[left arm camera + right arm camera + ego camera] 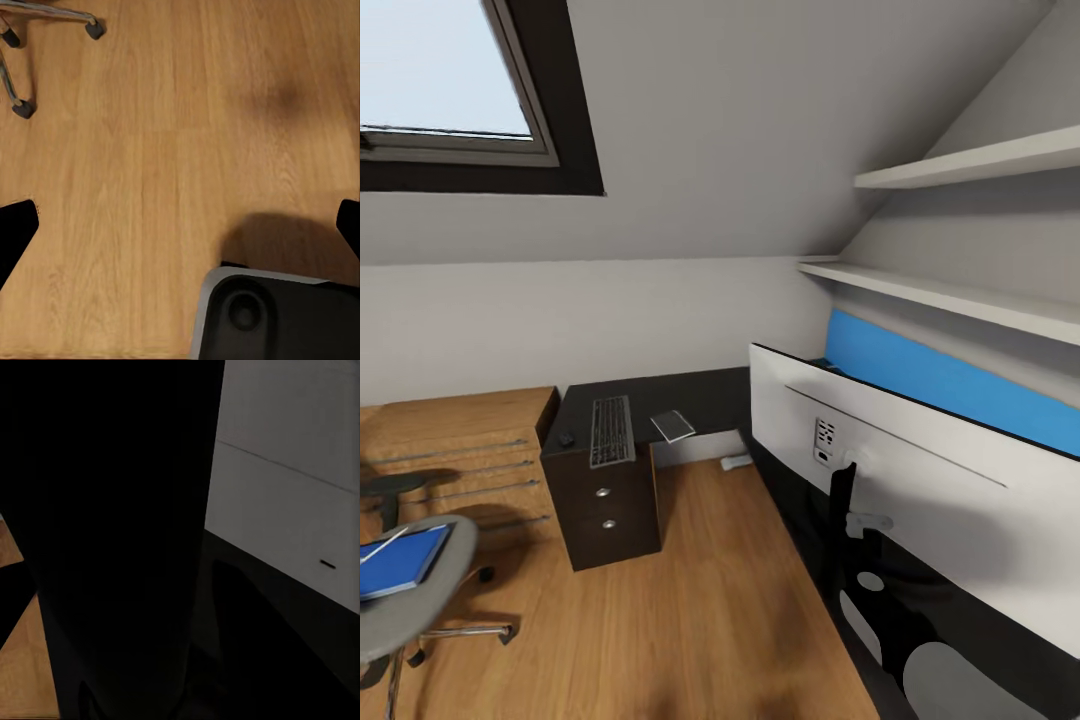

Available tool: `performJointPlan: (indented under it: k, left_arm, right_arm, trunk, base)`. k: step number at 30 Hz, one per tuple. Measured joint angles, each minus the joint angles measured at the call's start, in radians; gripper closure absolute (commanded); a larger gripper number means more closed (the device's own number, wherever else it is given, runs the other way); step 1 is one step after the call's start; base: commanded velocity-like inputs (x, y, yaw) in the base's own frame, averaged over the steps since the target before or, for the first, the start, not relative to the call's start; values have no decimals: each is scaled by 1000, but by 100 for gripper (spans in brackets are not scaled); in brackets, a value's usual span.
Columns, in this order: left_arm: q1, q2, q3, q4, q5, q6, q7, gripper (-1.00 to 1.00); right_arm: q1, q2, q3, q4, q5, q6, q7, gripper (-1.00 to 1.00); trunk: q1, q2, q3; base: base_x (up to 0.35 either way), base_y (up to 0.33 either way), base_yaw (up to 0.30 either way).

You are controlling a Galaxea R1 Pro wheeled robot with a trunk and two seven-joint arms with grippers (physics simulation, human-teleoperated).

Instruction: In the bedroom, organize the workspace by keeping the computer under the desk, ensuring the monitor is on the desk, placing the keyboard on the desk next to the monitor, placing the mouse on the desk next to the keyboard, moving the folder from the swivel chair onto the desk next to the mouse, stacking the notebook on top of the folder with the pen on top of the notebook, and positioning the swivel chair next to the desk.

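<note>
The monitor (900, 470) stands on the black desk (700, 392) at the right, its pale back and black stand arm facing me. On the desk's far wing lie the keyboard (612, 430), the mouse (566, 438) to its left and a flat grey notebook (673, 425) to its right. The blue folder (402, 562) rests on the swivel chair (430, 600) seat at lower left, with a thin pale pen (385, 543) across it. The computer is out of view. My left gripper (180, 225) hangs open over bare floor. The right wrist view is mostly black, beside the monitor's pale back (292, 472).
A black drawer unit (605, 510) carries the desk's far wing, beside a light-wood cabinet (460, 450). A small pale object (736, 462) lies on the floor under the desk. Two wall shelves (950, 295) hang above the monitor. The chair's wheels (94, 28) are near my left gripper.
</note>
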Motion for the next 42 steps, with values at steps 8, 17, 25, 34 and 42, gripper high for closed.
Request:
performJointPlan:
  k: [8,17,25,34,42]
  left_arm:
    - [0,0,21,0,0,0,-2,-100]
    - [0,0,27,0,0,0,-2,-100]
    - [0,3,31,0,0,-2,-1,-100]
    - [0,3,54,0,0,-2,-1,-100]
    - [0,3,55,0,0,-2,-1,-100]
  right_arm:
    - [0,0,0,0,0,0,0,100]
    - [0,0,1,-1,0,1,1,100]
    - [0,0,2,-26,1,0,2,100]
    - [0,0,5,-31,7,2,3,100]
    - [0,0,7,-31,5,2,3,100]
  trunk:
    - [0,0,0]
    - [0,0,0]
    - [0,0,0]
    - [-1,0,0]
    - [-1,0,0]
  base:
    - [-289,-208,168]
    - [-227,-236,150]
    - [-93,-160,85]
    - [-2,-12,200]
    - [0,-230,40]
